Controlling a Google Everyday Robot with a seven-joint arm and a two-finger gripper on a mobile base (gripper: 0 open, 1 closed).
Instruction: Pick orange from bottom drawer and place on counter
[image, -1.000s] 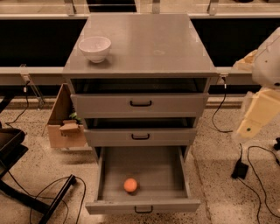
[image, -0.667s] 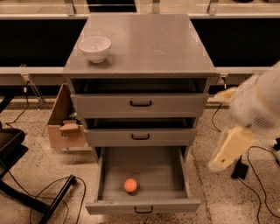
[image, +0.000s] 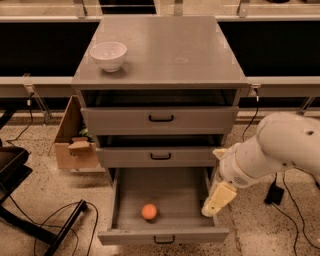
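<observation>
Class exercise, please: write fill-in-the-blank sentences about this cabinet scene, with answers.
The orange lies in the bottom drawer, which is ____.
The counter carries a bowl coloured ____.
Seen by the camera, the end effector hangs by that drawer's ____ wall.
Missing words: open; white; right.

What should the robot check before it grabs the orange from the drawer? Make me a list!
1. Bottom drawer pulled open: ok.
2. Orange in plain sight on the drawer floor, nothing covering it: ok.
3. Gripper above the orange: not ok. It hangs at the drawer's right edge, to the right of the orange.
4. Bare space on the counter beside the white bowl: ok.
</observation>
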